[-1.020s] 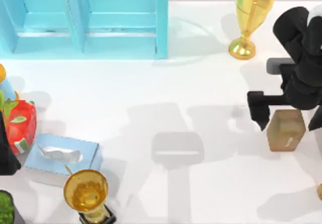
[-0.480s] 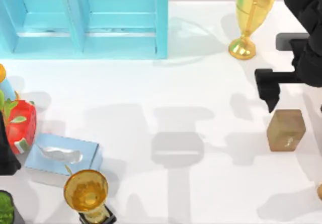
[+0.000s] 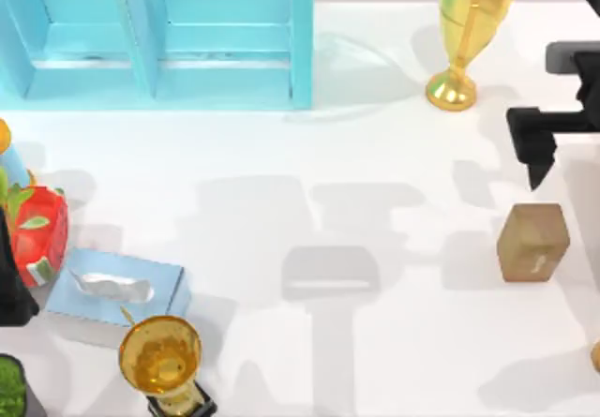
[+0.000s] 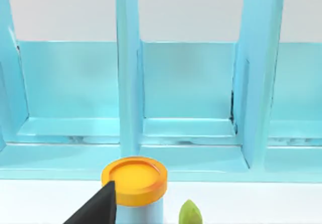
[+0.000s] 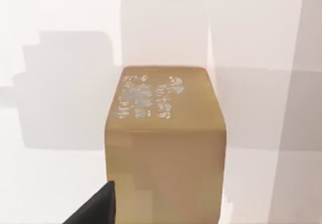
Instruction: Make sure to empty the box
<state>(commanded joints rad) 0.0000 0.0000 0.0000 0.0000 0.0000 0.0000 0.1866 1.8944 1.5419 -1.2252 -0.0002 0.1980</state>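
**One tan block stands outside the box, whose visible compartments look bare**

Two arms share a white surface (image 3: 309, 173), seen from above. The landmark is a light blue box (image 3: 301, 33), an open frame split by upright dividers.

From above, the compartments facing the camera hold nothing. The left wrist view looks straight into them and shows bare blue floors and back walls. The box runs past the picture's edge, so part of it is unseen.

A tan block (image 3: 532, 242) stands upright on the surface, well apart from the box, out beyond its open front and far toward the right arm. Nothing touches it. The right wrist view shows it close up, with a pale printed pattern on its upper face.

The right pincer (image 3: 553, 103) hovers between the block and the level of the box's front edge, clear of the block. Its jaws are spread and released, holding nothing.

The left pincer (image 3: 13, 290) is parked in front of the box's other end, beside a red fruit-like thing (image 3: 37, 234). I cannot tell whether it is released or clenched.

Other things near the box:
- A tall gold goblet (image 3: 469, 23) stands just beyond the box's end wall.
- A blue tissue pack (image 3: 117, 290) and a second gold cup (image 3: 161, 356) lie well out in front of the box.
- A jar with an orange lid (image 4: 135, 179) stands close before the box.

By my judgement the emptying is finished or nearly so. What is left is to confirm that the unseen part of the box holds nothing.
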